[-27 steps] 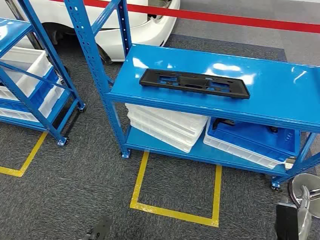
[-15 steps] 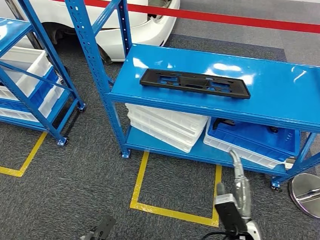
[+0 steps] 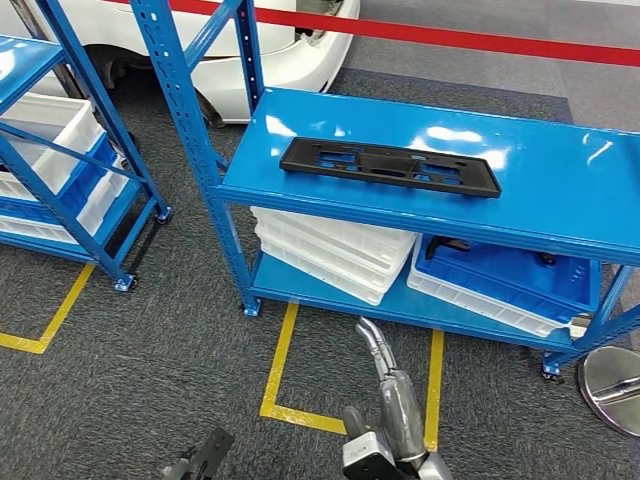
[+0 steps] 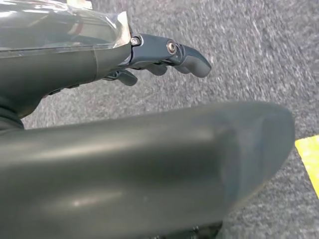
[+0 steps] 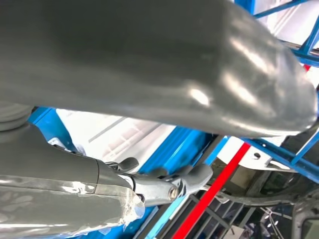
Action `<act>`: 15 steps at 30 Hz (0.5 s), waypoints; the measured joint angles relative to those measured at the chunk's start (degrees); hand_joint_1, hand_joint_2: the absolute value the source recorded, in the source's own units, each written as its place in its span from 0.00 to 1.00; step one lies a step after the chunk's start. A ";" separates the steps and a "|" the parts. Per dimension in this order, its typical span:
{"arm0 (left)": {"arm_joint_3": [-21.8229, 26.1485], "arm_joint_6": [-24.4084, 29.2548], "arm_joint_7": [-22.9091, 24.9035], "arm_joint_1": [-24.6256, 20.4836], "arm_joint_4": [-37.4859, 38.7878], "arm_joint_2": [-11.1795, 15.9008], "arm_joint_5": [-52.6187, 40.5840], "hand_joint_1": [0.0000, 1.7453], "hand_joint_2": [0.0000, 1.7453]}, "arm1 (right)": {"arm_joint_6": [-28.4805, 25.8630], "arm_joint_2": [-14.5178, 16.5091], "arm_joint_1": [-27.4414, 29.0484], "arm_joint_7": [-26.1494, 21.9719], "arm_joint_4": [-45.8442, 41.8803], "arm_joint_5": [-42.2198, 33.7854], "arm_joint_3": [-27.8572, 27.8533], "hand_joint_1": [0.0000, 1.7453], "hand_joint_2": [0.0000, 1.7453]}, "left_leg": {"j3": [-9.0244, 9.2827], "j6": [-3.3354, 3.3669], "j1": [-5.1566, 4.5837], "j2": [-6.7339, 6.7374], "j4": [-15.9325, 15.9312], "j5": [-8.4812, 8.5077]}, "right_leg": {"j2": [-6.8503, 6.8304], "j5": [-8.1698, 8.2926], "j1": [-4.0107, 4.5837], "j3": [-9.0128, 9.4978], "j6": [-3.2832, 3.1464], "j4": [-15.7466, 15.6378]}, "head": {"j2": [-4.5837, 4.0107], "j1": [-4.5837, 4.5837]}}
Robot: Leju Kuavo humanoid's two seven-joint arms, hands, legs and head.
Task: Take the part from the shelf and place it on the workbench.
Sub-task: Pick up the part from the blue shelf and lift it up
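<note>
While flat on its blue shelf [image 3: 543,190] — one black part [image 3: 389,166], untouched.

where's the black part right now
In the head view, the black part lies flat on the blue shelf's top level, left of centre, above the stacked white trays.

Bright overhead light glares white off my blue shelf [image 3: 453,140]; my wrist cameras blur up close.

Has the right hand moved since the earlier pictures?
Yes. The right hand has moved leftward, from near the round metal base to over the yellow floor marking.
</note>
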 joint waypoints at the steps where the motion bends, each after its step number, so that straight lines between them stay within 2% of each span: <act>1: 0.00 -0.40 -0.30 0.05 0.02 -0.01 0.28 0.00 0.00 | -0.46 -0.27 -0.07 0.00 0.14 -0.25 0.43 0.00 0.00 | 0.00 0.00 0.00 0.00 0.00 0.00 | 0.00 0.00 0.00 0.00 0.00 0.00 | 0.00 0.00; 15: 0.00 -7.25 -6.09 0.35 0.33 0.00 0.58 0.00 0.00 | -4.68 -3.07 -1.05 1.47 0.55 -1.28 4.14 0.00 0.00 | 0.00 0.00 0.01 0.00 0.00 0.00 | 0.00 0.00 0.00 -0.02 0.00 0.00 | -0.01 0.00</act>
